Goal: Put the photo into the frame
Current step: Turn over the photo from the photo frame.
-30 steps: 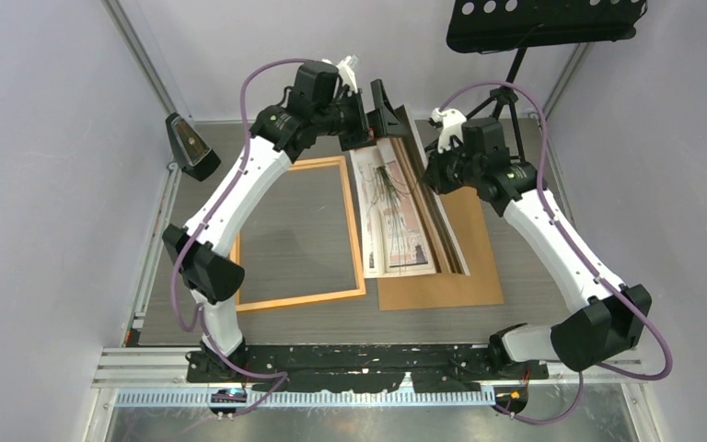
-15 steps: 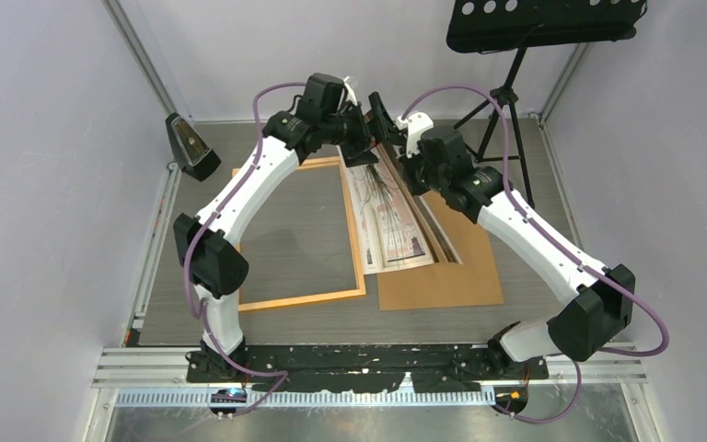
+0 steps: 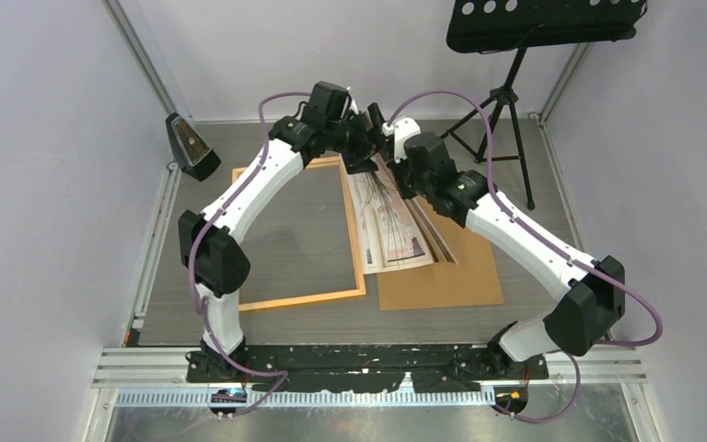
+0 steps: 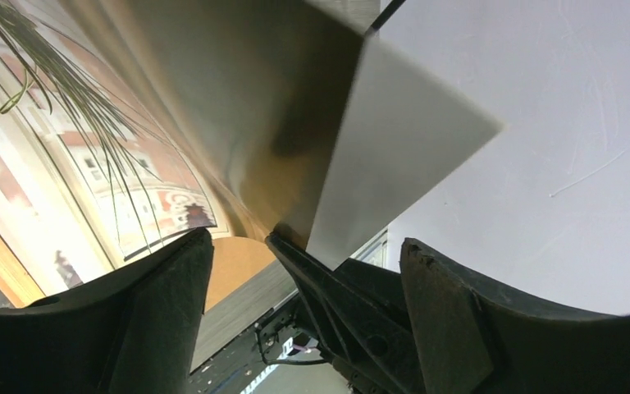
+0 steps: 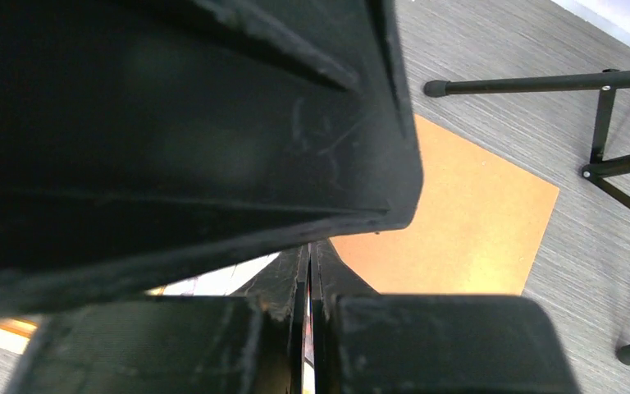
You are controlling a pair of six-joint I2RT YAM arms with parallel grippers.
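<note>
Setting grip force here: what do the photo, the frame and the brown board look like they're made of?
The photo is thin paper with a slight sheen; it curls where its far end is lifted. The frame looks like wood, orange and matte, with narrow flat edges. The brown board is probably fibreboard or card, matte and lying flat.

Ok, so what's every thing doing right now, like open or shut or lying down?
photo, far end lifted and curled, picture side up, near end down on the backing board.
frame, flat on the table, empty.
backing board, flat, beside the frame.
left claw, open around the photo's raised corner.
right claw, shut on the photo's raised corner.
music stand, standing upright.
</note>
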